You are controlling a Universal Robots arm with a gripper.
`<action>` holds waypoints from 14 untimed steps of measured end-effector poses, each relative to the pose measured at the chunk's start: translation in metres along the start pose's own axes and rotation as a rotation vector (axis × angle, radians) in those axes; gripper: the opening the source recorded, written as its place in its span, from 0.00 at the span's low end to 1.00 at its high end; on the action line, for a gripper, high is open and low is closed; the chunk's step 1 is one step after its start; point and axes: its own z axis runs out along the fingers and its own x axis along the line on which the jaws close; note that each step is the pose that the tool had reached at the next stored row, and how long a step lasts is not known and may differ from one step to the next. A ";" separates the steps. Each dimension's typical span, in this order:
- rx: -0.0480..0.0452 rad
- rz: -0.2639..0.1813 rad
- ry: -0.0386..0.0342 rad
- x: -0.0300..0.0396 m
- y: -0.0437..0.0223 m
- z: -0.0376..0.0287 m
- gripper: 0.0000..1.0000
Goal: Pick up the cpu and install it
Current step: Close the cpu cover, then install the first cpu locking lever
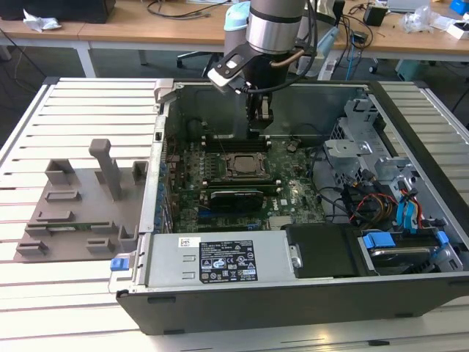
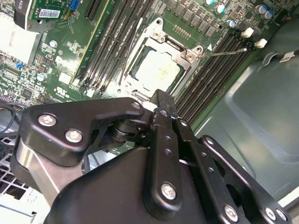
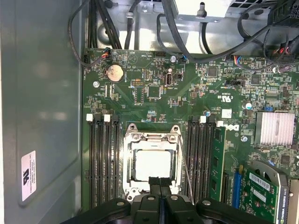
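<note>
The gripper (image 3: 160, 183) is being held with its fingers pressed together, and nothing is being gripped between them. It is being held over one edge of the socket (image 3: 127, 140); whether that edge is being touched cannot be told. In both wrist views the cpu (image 3: 152, 163) is being shown as a pale square lying flat inside the socket's metal frame. The pick-up and the placing are therefore being judged as done. A thin lever rod (image 3: 185, 163) is being seen alongside the socket. Whether the frame is being clamped down by it cannot be told, so the locking is being left as an open question.

The socket is being flanked on both sides by dark memory slots (image 3: 103, 158), close beside the fingers. Farther off, a green card (image 3: 266, 186), a ribbed heat sink (image 3: 276, 128) and black cables (image 3: 108, 23) are being left untouched. In the exterior view the arm is being reached down into the open computer case (image 1: 278, 301), whose walls and drive cage (image 1: 359, 139) are being counted as the chief obstacles. Outside it, on the exterior view's left, a grey fixture plate (image 1: 80, 209) is being borne by the slatted table (image 1: 73, 103).
</note>
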 end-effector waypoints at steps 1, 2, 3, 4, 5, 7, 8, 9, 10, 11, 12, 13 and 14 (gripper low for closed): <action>0.0001 0.000 0.0000 0.0000 0.0000 0.0000 0.11; 0.0000 0.000 0.0000 0.0000 0.0000 0.0000 0.11; 0.0001 0.000 -0.0001 0.0000 0.0000 0.0000 0.11; 0.0001 0.000 0.0000 0.0000 0.0000 0.0000 0.11; 0.0000 -0.001 -0.0001 0.0000 0.0000 -0.0001 0.11; -0.0006 -0.013 -0.0008 0.0000 0.0000 -0.0001 0.11; -0.0009 -0.019 -0.0012 0.0000 0.0000 -0.0001 0.11; -0.0013 -0.027 -0.0016 0.0000 0.0000 -0.0001 0.11; -0.0018 -0.037 -0.0022 0.0000 0.0000 -0.0001 0.11; -0.0023 -0.046 -0.0027 0.0000 0.0000 -0.0001 0.11; -0.0031 -0.062 -0.0036 0.0000 0.0000 -0.0001 0.11; -0.0038 -0.073 -0.0043 0.0000 0.0000 -0.0001 0.11; -0.0044 -0.085 -0.0049 0.0000 0.0000 0.0000 0.11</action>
